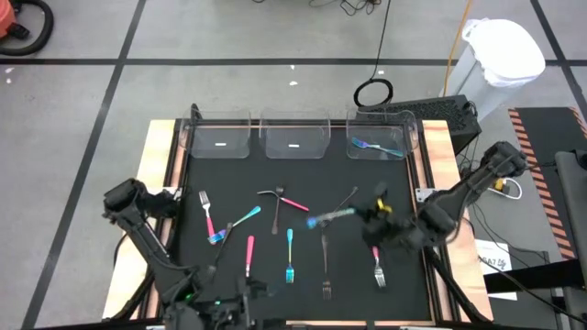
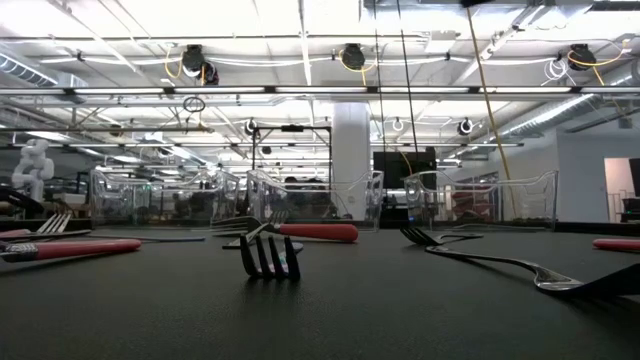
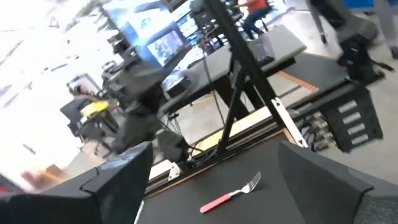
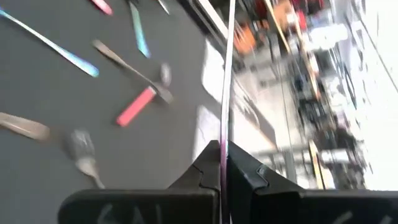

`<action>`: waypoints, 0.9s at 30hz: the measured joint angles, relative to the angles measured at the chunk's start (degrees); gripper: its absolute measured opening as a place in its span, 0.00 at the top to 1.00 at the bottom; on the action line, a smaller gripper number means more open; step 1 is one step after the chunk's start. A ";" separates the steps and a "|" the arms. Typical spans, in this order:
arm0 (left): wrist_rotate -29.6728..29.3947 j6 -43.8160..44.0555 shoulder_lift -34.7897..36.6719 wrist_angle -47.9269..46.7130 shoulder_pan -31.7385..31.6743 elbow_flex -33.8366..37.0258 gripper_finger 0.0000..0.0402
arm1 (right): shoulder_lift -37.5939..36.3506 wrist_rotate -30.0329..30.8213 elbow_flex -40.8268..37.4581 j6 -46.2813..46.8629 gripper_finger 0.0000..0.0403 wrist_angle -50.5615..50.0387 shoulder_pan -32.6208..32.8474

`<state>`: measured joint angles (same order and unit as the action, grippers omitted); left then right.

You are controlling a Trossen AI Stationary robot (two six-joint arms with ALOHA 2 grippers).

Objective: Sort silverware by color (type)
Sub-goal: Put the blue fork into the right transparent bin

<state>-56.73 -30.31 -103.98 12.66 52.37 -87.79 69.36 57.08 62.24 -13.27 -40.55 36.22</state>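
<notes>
My right gripper point(image 1: 365, 216) is clamped on a blue-handled utensil point(image 1: 330, 217) above the mat's right side; my left gripper point(image 3: 211, 180) stands spread near the front edge. The thin handle could twist loose and miss the far-right bin point(image 1: 408, 137), which already holds one blue fork point(image 1: 371, 145).

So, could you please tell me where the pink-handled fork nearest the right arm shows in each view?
High view: pink-handled fork, mat's front right.
Low view: possibly the pink handle at right edge.
Left wrist view: fork bottom centre.
Right wrist view: not in it.
Landmark: right arm.
</notes>
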 joint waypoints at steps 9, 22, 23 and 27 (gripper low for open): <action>-1.02 -1.61 -0.04 0.08 1.39 0.00 0.13 | -4.35 0.13 0.02 -9.96 1.00 -8.55 -14.77; -1.07 -1.59 -0.04 -0.25 1.41 0.00 0.13 | -10.87 4.42 0.02 0.54 1.00 -27.67 -28.17; -1.07 -1.59 -0.04 -0.32 1.39 0.00 0.13 | -11.19 4.40 0.02 0.98 1.00 -28.39 -29.05; -1.07 -1.55 -0.04 -0.39 1.23 0.00 0.13 | -12.05 3.71 0.02 1.92 1.00 -31.23 -32.72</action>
<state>-57.80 -31.87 -104.03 12.27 53.60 -87.79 57.31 60.79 62.26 -11.35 -71.78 3.49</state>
